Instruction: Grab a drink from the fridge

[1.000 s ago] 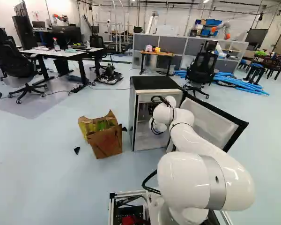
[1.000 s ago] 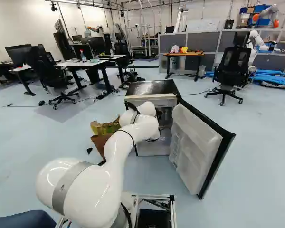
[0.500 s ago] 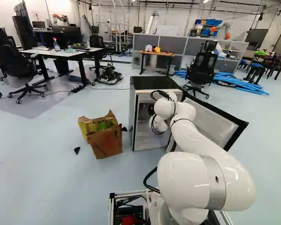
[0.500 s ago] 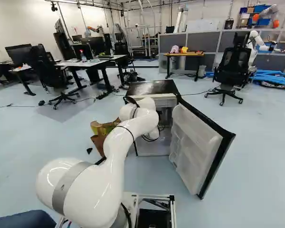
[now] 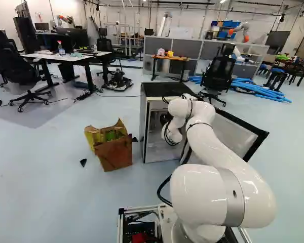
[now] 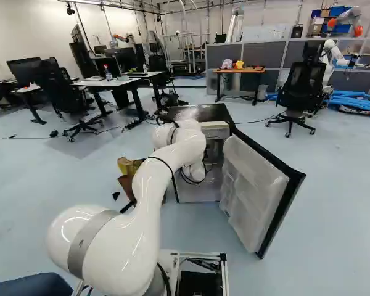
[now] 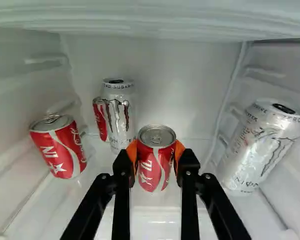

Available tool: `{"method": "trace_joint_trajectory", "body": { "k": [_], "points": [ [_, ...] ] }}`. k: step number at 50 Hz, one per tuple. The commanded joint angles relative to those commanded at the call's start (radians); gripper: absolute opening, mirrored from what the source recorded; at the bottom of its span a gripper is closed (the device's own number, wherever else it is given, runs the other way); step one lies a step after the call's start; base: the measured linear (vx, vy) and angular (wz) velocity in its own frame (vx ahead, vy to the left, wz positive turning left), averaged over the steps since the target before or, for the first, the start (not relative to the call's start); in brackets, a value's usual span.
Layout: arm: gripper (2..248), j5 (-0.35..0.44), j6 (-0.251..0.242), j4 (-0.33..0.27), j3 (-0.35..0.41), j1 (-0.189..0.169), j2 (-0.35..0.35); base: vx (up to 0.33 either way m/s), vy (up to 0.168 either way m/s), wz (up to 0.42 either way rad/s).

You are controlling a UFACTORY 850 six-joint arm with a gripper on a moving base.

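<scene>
The white arm [image 5: 220, 157] rises from its base joint [image 6: 157, 283] through a bulky shoulder [image 5: 200, 195] with a grey band, then slopes forward to a high bend [image 5: 185, 109]. Beyond it the wrist [image 5: 173, 135] hangs lower, black cables [image 5: 166, 134] looped around it. The gripper [image 5: 165, 120] reaches ahead—its black fingers [image 7: 121, 175] partly apart, roughly level with each other, orange pads [image 7: 180, 149] pressed inward in a two-sided grip.
</scene>
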Motion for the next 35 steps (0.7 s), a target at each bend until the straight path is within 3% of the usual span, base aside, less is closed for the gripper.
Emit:
{"method": "trace_joint_trajectory", "body": {
  "k": [35],
  "points": [
    [94, 0.0, 0.0, 0.0, 0.328, -0.003, 0.205, 0.0, 0.0, 0.0]
  ]
}}
